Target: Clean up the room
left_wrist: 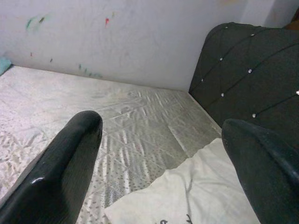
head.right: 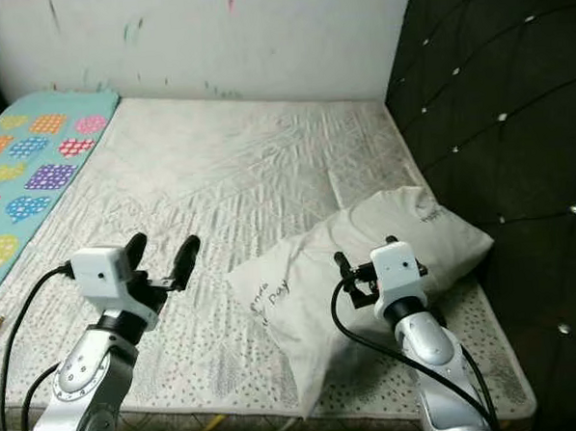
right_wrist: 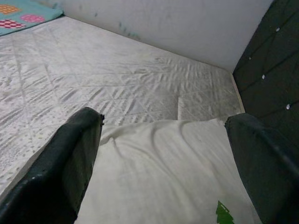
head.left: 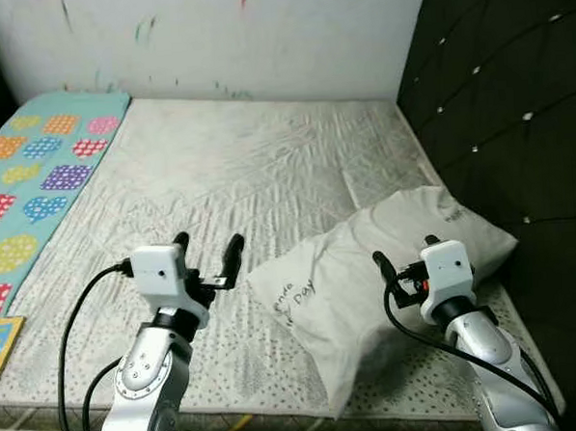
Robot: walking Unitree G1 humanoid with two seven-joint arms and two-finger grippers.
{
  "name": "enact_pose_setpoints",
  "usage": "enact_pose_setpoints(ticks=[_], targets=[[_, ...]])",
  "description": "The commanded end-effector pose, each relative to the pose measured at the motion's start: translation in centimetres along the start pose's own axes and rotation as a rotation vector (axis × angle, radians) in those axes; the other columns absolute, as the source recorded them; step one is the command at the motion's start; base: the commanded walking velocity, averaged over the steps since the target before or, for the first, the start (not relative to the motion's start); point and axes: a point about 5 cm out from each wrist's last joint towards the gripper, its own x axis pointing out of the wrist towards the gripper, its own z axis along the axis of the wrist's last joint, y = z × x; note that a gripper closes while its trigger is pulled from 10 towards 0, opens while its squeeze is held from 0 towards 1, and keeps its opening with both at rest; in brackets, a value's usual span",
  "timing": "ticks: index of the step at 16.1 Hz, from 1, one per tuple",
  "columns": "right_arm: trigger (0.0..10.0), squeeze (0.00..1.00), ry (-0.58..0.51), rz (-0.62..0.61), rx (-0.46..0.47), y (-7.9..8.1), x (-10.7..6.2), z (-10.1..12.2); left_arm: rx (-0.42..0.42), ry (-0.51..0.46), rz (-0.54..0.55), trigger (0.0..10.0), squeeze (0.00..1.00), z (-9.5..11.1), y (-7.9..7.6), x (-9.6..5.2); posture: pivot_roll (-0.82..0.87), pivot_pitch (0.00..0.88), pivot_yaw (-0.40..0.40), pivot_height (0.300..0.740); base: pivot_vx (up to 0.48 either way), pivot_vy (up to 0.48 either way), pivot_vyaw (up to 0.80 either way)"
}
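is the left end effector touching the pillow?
No. The left end effector hangs open over bare mattress, apart from the pillow.

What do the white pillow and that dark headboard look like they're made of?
The pillow looks like soft matte cotton cloth: it creases and sags, with printed lettering. The headboard looks like padded dark fabric or leatherette, diamond-tufted with shiny studs; which one, I cannot tell.

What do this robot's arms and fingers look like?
Both arms are silver metal with black cables looping alongside. Each ends in a white boxy wrist block carrying two long, rounded black fingers: the left gripper and the right gripper, whose block shows a small red spot.
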Motion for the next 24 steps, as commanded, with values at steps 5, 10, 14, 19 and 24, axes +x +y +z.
enact_pose_setpoints(ticks=[5, 10, 14, 19, 24], targets=[[10.0, 0.00, 0.016, -0.065, -0.003, -1.6, -0.8, 0.0, 0.000, 0.015, 0.001, 10.0, 0.00, -0.2, -0.2, 0.1, -0.09, 0.015, -0.058, 0.740, 0.000, 0.000, -0.48], [10.0, 0.00, 0.001, -0.047, -0.016, -1.4, -0.4, 0.9, 0.050, 0.004, 0.045, 10.0, 0.00, 0.5, 1.2, 0.4, -0.08, 0.029, -0.069, 0.740, 0.000, 0.000, -0.42], [10.0, 0.00, 0.006, -0.001, 0.016, -0.2, 0.0, 0.8, 0.034, 0.031, 0.089, 10.0, 0.00, -0.2, 1.7, -0.3, -0.08, 0.030, -0.041, 0.740, 0.000, 0.000, 0.00], [10.0, 0.00, 0.204, 0.068, 0.018, 0.8, 0.4, -0.9, 0.041, 0.108, 0.138, 10.0, 0.00, -0.9, 3.1, -2.0, -0.06, 0.071, -0.037, 0.740, 0.000, 0.000, 0.00], [10.0, 0.00, 0.275, 0.080, 0.034, 0.7, -0.6, -1.4, 0.060, 0.118, 0.162, 10.0, 0.00, -0.5, 3.6, -2.9, -0.06, 0.130, -0.045, 0.740, 0.000, 0.000, 0.00]])
